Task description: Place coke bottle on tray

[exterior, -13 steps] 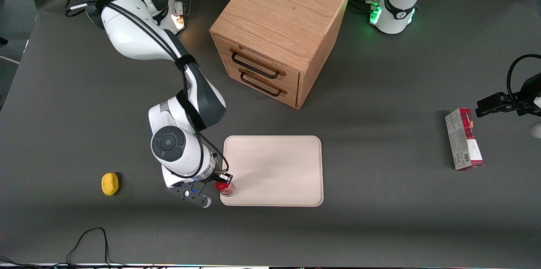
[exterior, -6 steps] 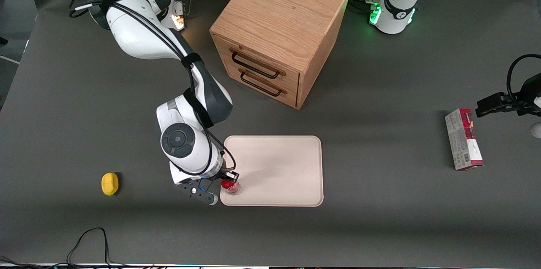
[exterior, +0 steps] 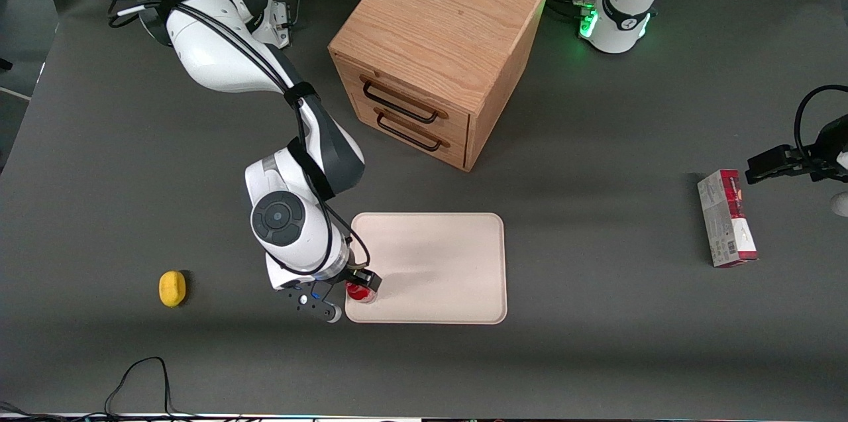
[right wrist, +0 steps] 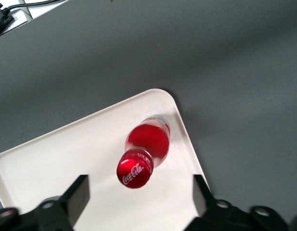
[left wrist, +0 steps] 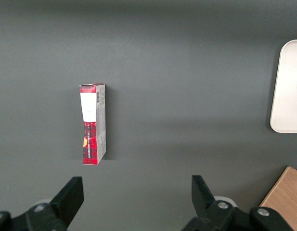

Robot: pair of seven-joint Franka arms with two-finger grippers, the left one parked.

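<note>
Bottle [right wrist: 144, 153] stands upright on the tray [exterior: 450, 256], at the corner nearest the camera, roughly seven o'clock from tray centre. Gripper [right wrist: 138, 192] hangs spread wide, released, over its cap. Light, slick plastic, likely tippy: best gripped around the body below the cap.

The front view looks steeply down from high above the table's near edge, taking in the whole table [exterior: 596, 356], cabinet [exterior: 437, 51] and tray [exterior: 450, 263]. The right wrist view looks down from close above the gripper [right wrist: 138, 199], onto the tray's corner and the bottle [right wrist: 141, 156], probably upright. The left wrist view faces down on the carton [left wrist: 93, 124] and the tray's edge, sharing both with the front view.
</note>
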